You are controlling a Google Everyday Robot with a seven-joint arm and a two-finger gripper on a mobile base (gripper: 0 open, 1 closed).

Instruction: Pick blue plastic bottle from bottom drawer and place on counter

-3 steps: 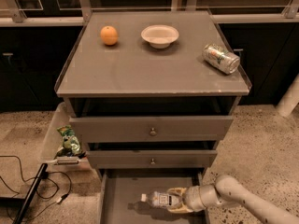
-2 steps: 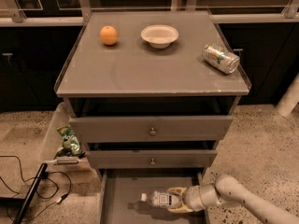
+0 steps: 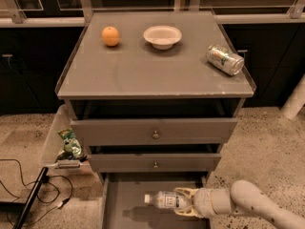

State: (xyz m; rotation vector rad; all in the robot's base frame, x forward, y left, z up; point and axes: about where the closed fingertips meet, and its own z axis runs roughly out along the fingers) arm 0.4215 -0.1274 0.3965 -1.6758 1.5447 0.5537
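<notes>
The blue plastic bottle, clear with a white cap and pale label, lies on its side over the floor of the open bottom drawer, cap pointing left. It casts a shadow on the floor to its lower left. My gripper reaches in from the right and its pale fingers close around the bottle's base end. The grey counter is the cabinet's top, well above the gripper.
On the counter sit an orange, a white bowl and a dented green-and-silver can near the right edge. Two knobbed drawers stand slightly open above the bottom one. A clear bin with a green bag and cables lie left.
The bottle and gripper sit marginally higher than a second ago; otherwise nothing has visibly moved.
</notes>
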